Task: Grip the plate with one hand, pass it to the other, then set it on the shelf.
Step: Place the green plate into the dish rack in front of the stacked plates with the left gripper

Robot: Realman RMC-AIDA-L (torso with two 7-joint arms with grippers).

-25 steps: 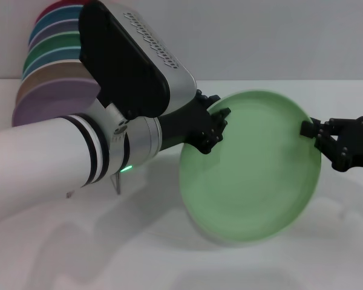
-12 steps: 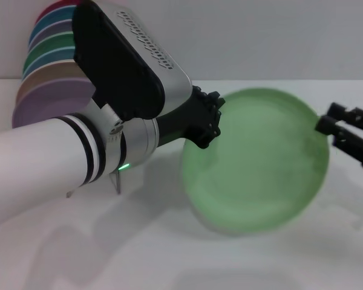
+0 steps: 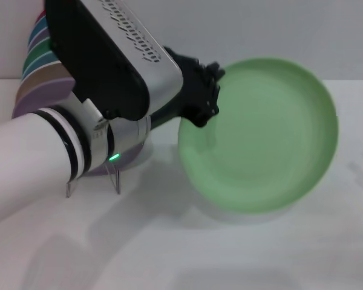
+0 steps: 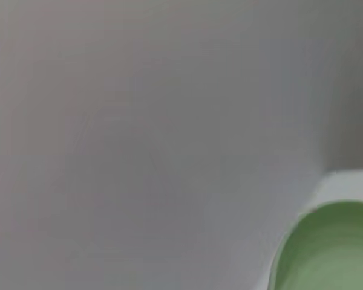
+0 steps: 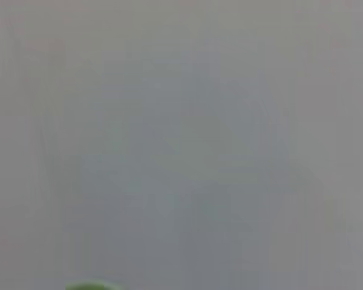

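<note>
The pale mint-green plate point(image 3: 260, 136) hangs tilted above the white table in the head view, its face toward me. My left gripper point(image 3: 204, 103) is shut on the plate's left rim and holds it alone. The plate's edge also shows in the left wrist view point(image 4: 327, 254) and a sliver of it in the right wrist view point(image 5: 88, 285). My right gripper is out of view. The metal wire shelf point(image 3: 92, 181) stands under my left arm, mostly hidden, with only its legs showing.
A row of coloured plates point(image 3: 36, 66) stands on the rack at the far left, behind my left arm, which covers most of the left half of the head view. The white table point(image 3: 230, 254) stretches across the front.
My right gripper let go of the plate's right rim and withdrew out of view to the right. My left gripper lifted the plate slightly up.
</note>
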